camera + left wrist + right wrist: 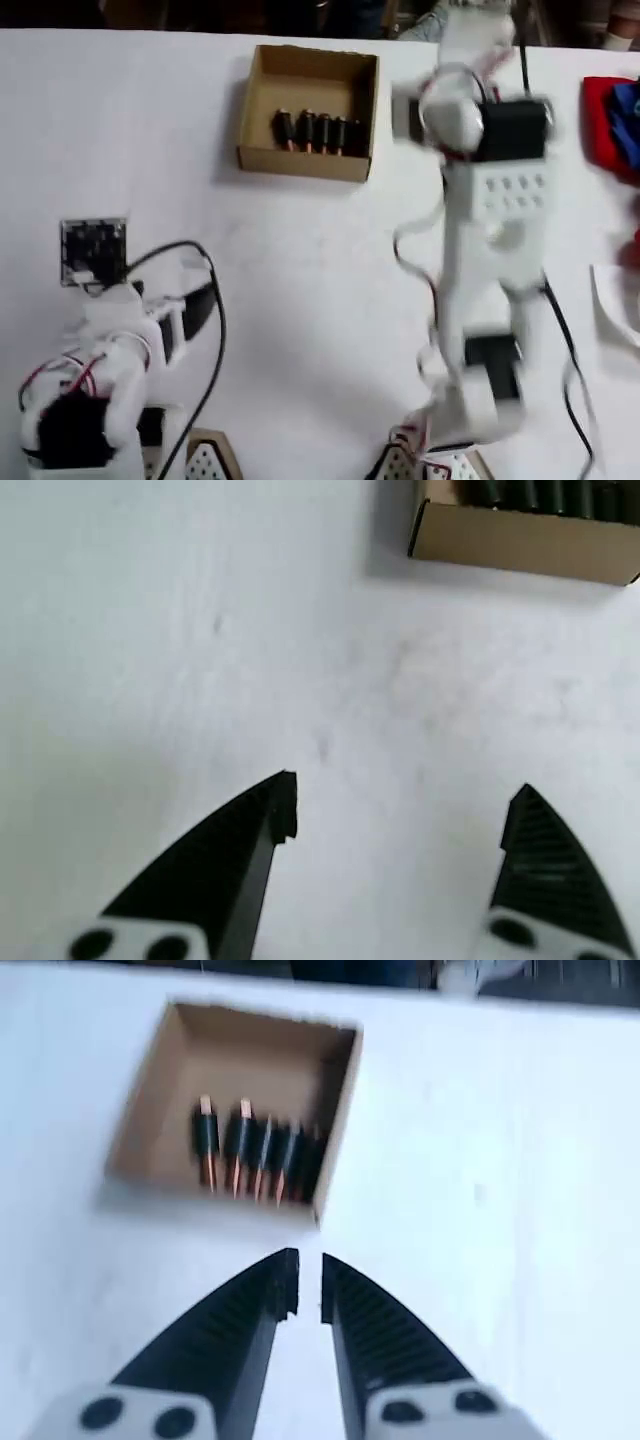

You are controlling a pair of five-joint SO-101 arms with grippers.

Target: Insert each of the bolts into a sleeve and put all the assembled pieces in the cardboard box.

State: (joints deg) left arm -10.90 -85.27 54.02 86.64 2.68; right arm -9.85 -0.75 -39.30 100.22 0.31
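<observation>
The cardboard box stands open at the back middle of the white table. Several assembled pieces, black sleeves with copper bolts through them, lie side by side inside it. My right arm stretches up the table to the right of the box. In the right wrist view my right gripper hovers short of the box and the pieces, fingers shut with nothing between them. My left arm is folded at the front left. My left gripper is open over bare table, well short of the box.
A black square block sits near the left arm, with a black cable looping beside it. Red cloth and a white curved object lie at the right edge. Bare white table lies between the arms and in front of the box.
</observation>
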